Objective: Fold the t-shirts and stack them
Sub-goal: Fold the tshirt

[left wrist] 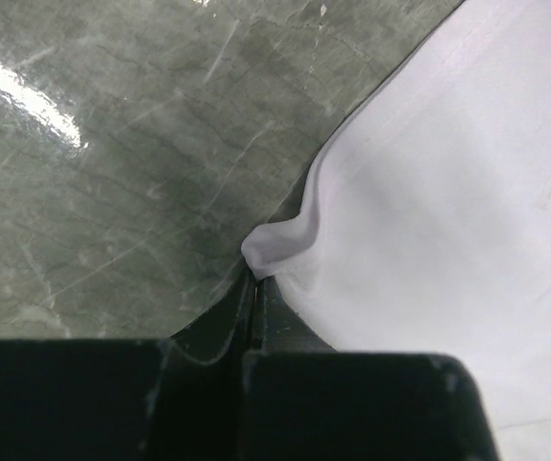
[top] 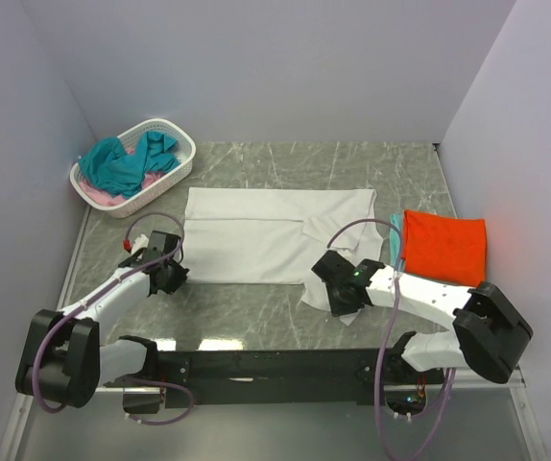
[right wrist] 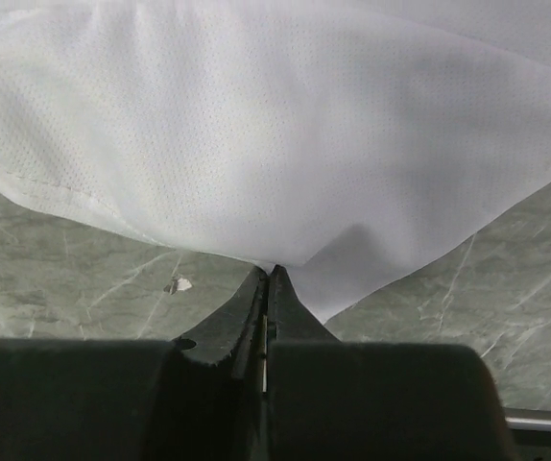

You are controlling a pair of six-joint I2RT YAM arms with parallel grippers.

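Observation:
A white t-shirt (top: 266,235) lies spread on the marble table. My left gripper (top: 174,266) is shut on its near left corner; the left wrist view shows the pinched cloth (left wrist: 280,240) at the closed tips (left wrist: 254,279). My right gripper (top: 325,281) is shut on the near right edge, which shows lifted as white cloth (right wrist: 256,144) above the closed tips (right wrist: 269,272) in the right wrist view. A folded orange-red t-shirt (top: 443,246) lies at the right on a teal one (top: 395,238). Teal t-shirts (top: 122,163) and a pink one (top: 103,198) fill the basket.
The white perforated basket (top: 172,169) stands at the back left. Grey walls close in the table on three sides. A small white scrap (right wrist: 181,284) lies on the marble near my right gripper.

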